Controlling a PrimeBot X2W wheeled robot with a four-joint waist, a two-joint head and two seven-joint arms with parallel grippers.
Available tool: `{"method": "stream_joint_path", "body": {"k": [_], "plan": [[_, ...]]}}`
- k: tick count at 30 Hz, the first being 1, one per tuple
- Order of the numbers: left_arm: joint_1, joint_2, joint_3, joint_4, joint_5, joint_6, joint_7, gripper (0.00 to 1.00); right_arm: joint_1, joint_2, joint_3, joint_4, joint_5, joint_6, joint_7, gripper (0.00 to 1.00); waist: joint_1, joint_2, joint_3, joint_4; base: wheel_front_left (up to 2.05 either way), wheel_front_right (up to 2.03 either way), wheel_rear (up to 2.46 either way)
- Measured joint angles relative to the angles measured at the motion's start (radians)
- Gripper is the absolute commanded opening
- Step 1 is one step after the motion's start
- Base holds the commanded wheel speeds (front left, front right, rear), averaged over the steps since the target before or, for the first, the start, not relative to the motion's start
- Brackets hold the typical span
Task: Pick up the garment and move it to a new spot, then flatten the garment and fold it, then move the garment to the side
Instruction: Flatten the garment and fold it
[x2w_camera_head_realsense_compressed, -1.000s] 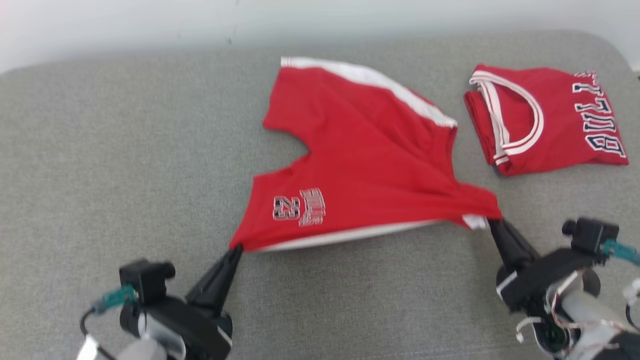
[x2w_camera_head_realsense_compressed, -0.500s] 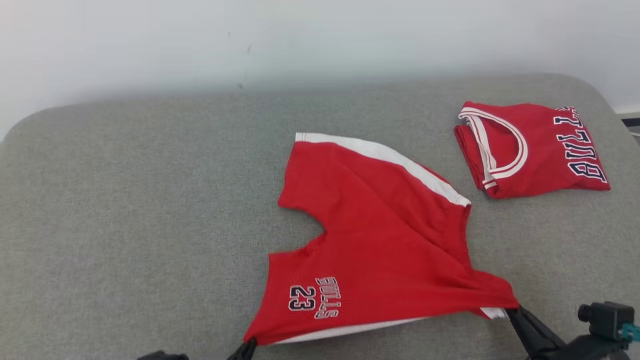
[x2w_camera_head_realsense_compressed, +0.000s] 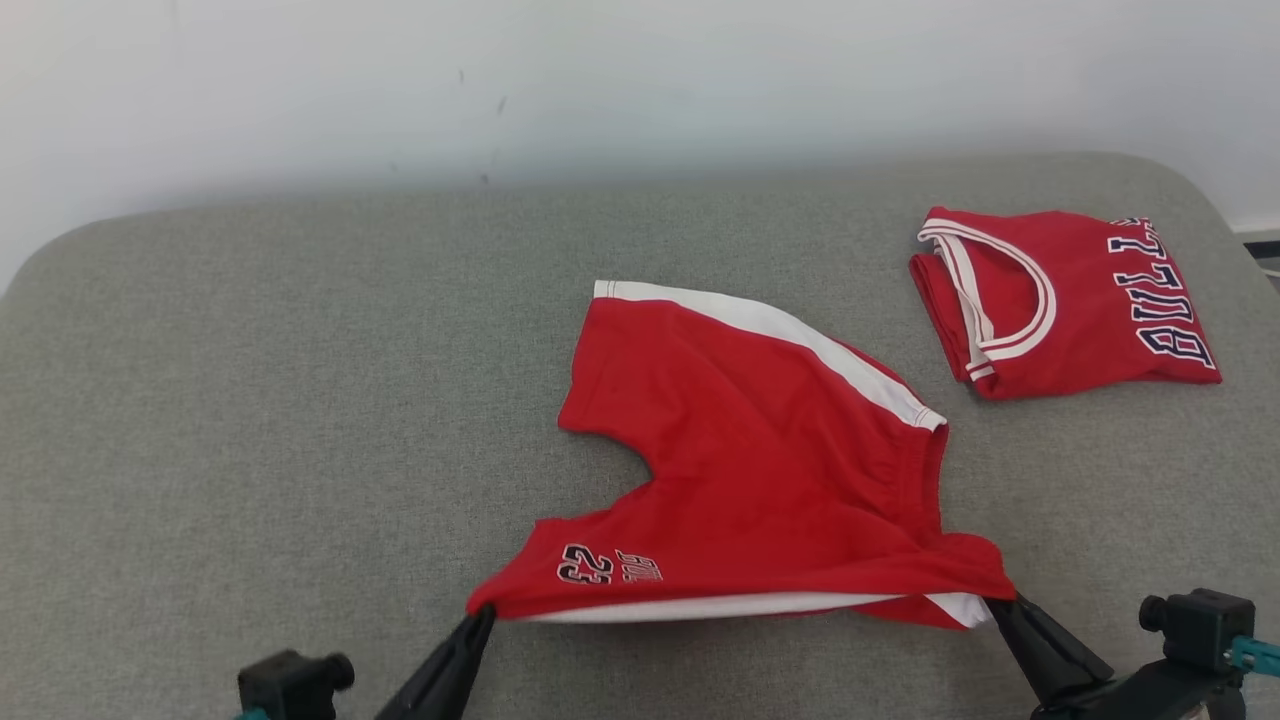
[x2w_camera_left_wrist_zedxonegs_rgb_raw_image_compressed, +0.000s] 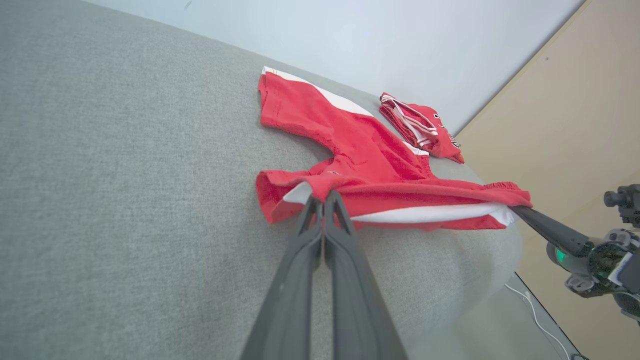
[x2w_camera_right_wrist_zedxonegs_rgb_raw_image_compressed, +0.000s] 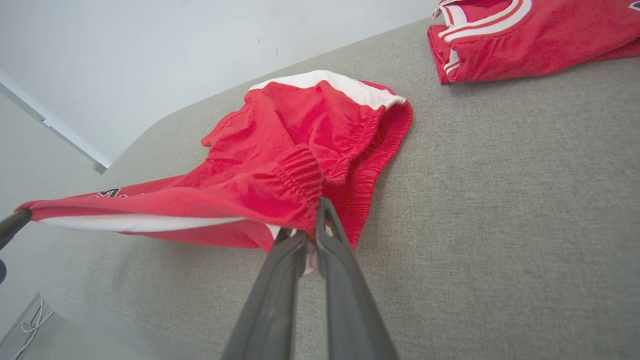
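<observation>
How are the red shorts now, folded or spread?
Spread, unfolded: shorts lie open on the grey surface, near edge lifted between left gripper and right gripper.

Spreads beneath the left pincer (x2w_camera_head_realsense_compressed: 482, 613) and the right pincer (x2w_camera_head_realsense_compressed: 996, 603) as a grey woven cushion (x2w_camera_head_realsense_compressed: 250, 400), rounded at its far corners. Rises beyond both as a pale wall (x2w_camera_head_realsense_compressed: 640, 80), evenly lit, flecked with a few dark specks. Stands past the right pincer as a tan panel (x2w_camera_left_wrist_zedxonegs_rgb_raw_image_compressed: 575, 100), above a grey floor (x2w_camera_left_wrist_zedxonegs_rgb_raw_image_compressed: 490, 340) crossed by a thin white cable (x2w_camera_left_wrist_zedxonegs_rgb_raw_image_compressed: 532, 307).
</observation>
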Motion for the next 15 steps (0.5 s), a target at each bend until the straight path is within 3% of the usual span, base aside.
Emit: {"method": "stream_joint_path", "body": {"k": [9, 15], "plan": [[-0.151, -0.03, 0.032, -0.001, 0.021, 0.015, 0.0, 0.0, -0.063, -0.016, 0.049, -0.004, -0.018, -0.001, 0.002, 0.0, 0.0, 0.0001, 0.05, -0.005, 0.0, 0.0, 0.0], [-0.245, -0.044, 0.053, 0.025, 0.039, 0.016, 0.0, 0.0, -0.11, -0.001, 0.008, 0.004, 0.032, -0.001, 0.002, 0.0, 0.0001, 0.0001, 0.088, -0.013, 0.0, 0.0, 0.0]]}}
